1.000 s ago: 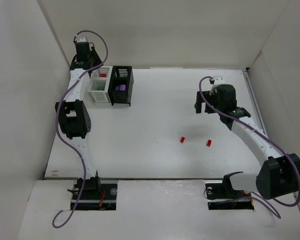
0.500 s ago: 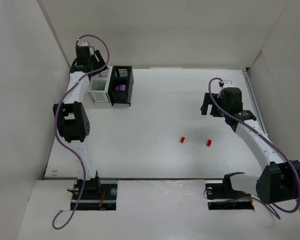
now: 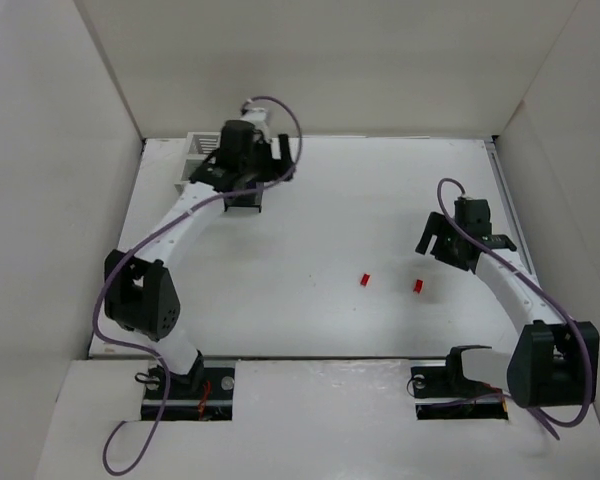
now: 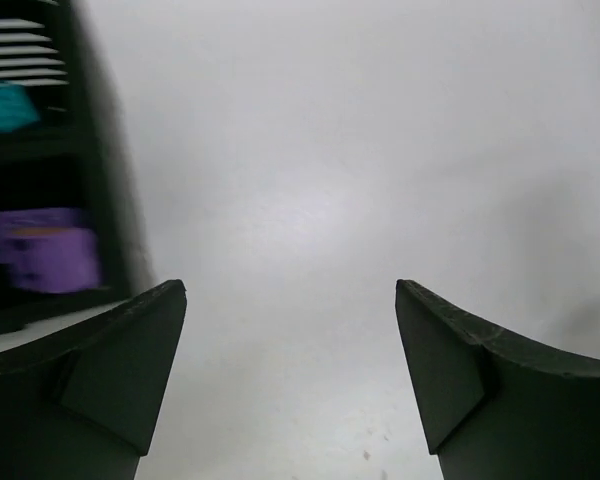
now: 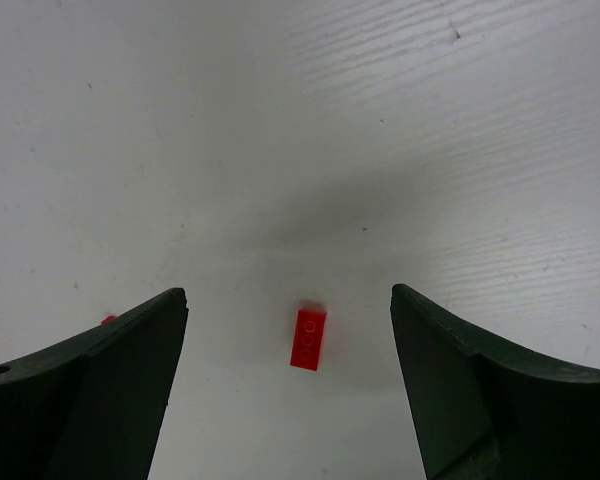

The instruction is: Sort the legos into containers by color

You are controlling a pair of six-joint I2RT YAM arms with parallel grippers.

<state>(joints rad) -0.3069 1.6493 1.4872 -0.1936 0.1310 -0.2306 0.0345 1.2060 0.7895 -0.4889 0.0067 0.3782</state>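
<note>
The top camera is above and behind the arm bases (image 3: 185, 383) and looks down on the whole table (image 3: 310, 230) from far. The left wrist camera looks out between the left fingers (image 4: 100, 390), well above the table, with the black box (image 4: 110, 190) blurred at its left edge. The right wrist camera looks down between the right fingers (image 5: 90, 390), close over a red lego (image 5: 308, 338). Both patches lie inside the top view.

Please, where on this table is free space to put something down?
Free: the middle of the table, between the black container and the two red legos; also the near strip before the arm bases. Crowded: the far left corner, where the left gripper hangs by that container, and under the right gripper.
</note>
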